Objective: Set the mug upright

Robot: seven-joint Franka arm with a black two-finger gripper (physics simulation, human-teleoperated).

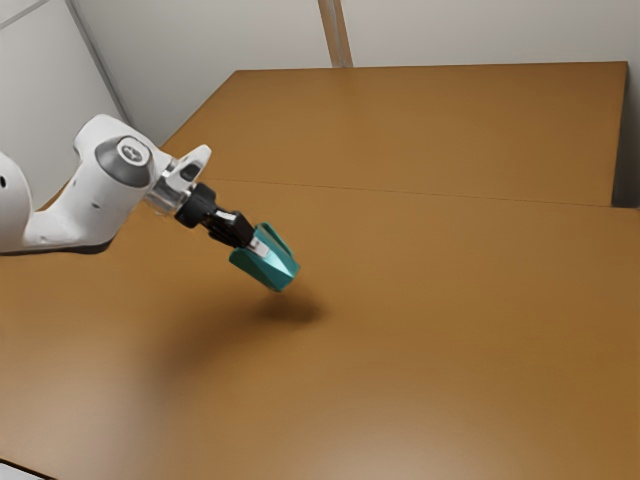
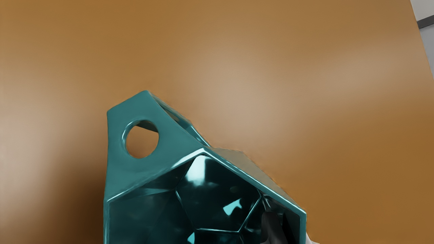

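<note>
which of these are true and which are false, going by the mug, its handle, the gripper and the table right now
1. The mug is teal. True.
2. The mug stands upright on the table. False: it is tilted, held above the table by the gripper.
3. One finger of the gripper reaches inside the mug. True.
4. The mug's handle is solid, with no opening. False: it has a round hole.
5. A dark shadow falls on the table near the mug. True.
</note>
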